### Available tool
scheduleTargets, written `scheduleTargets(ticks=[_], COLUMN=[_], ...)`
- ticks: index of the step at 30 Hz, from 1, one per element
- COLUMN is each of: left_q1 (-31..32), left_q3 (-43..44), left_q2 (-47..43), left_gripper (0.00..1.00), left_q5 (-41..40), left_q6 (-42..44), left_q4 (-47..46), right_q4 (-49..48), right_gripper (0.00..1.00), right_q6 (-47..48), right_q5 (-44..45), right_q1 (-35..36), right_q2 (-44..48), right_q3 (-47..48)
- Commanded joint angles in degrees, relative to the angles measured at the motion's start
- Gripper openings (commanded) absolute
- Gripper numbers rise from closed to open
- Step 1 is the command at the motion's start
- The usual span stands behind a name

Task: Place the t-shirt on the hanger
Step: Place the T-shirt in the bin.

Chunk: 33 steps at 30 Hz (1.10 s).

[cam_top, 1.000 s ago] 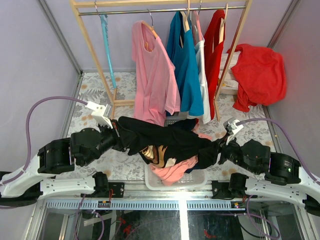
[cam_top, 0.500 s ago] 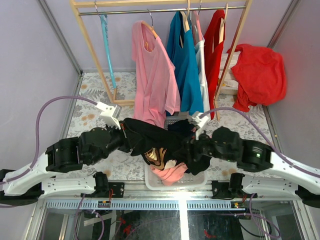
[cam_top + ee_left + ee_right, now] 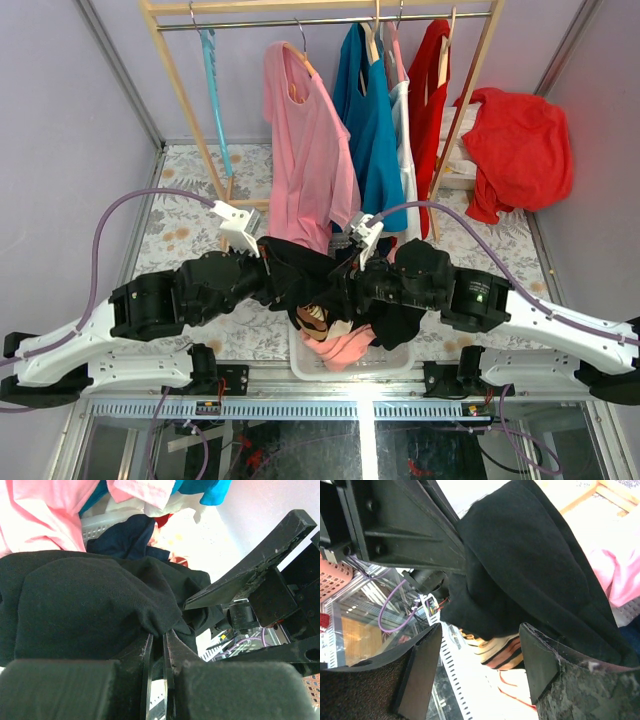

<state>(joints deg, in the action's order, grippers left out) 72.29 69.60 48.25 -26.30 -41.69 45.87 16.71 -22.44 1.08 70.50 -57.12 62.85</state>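
The black t-shirt [image 3: 305,268] hangs bunched between both arms above the basket, its tan/orange print [image 3: 318,316] visible from above. My left gripper [image 3: 272,268] is shut on a fold of the shirt; in the left wrist view the jaws [image 3: 159,632] pinch black cloth [image 3: 75,595]. My right gripper [image 3: 338,288] is open right beside the left one; in the right wrist view its fingers [image 3: 480,665] stand wide apart with the shirt [image 3: 530,565] and print [image 3: 497,652] just beyond them. The light blue hanger [image 3: 212,80] hangs at the left end of the rail, apart from both grippers.
A wooden rack [image 3: 180,90] at the back holds a pink t-shirt [image 3: 305,150], teal shirts [image 3: 372,130] and red garments [image 3: 430,90]. A red cloth [image 3: 515,150] drapes at the right. A white basket [image 3: 300,365] with pink clothes sits between the arm bases.
My right arm has swung left up to the left gripper. The shirt, stretched between both grippers a second ago, is now bunched. The left gripper has moved slightly right.
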Motion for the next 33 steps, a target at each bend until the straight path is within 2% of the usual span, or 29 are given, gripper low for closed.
scheduleTargets(ticks=[1,8,12,15,18,22,27,33], left_q1=[-0.30,-0.22,-0.27,-0.30,-0.29,-0.25,-0.25,-0.24], left_q3=[-0.15,-0.27,-0.39,-0.77,-1.76,-4.65,-6.18,-7.20], left_q2=[0.32,0.03,-0.01,-0.49,-2.15,-5.53,-7.99,-11.01], left_gripper=[0.06,0.06,0.06,0.07,0.13,0.28,0.48,0.61], left_q5=[0.72,0.71,0.70,0.57,-0.84,-2.02,-3.09,-4.02], left_q6=[0.91,0.91,1.00,1.19,0.76,-0.32,-1.08,-2.62], left_q4=[-5.51,-5.98,-5.98,-6.01,-5.09,-4.81,-3.67,-0.14], right_q4=[-6.03,-5.92,-5.94,-5.53,-4.73,-3.00,-1.79,1.05], right_gripper=[0.70,0.66,0.54,0.36,0.19,0.02,0.00,0.00], right_q6=[1.20,1.19,1.23,1.25,1.50,2.04,2.68,4.38], right_q5=[-1.82,-3.35,-3.32,-2.71,-1.93,-0.86,0.54,2.87], right_q1=[0.09,0.14,0.12,0.08,0.12,0.13,0.08,0.08], right_q2=[-1.02,-3.44,-4.27,-4.57,-4.58,-3.96,-3.18,-1.95], right_q3=[3.43,4.75,5.03,5.82,7.37,8.74,9.96,13.27])
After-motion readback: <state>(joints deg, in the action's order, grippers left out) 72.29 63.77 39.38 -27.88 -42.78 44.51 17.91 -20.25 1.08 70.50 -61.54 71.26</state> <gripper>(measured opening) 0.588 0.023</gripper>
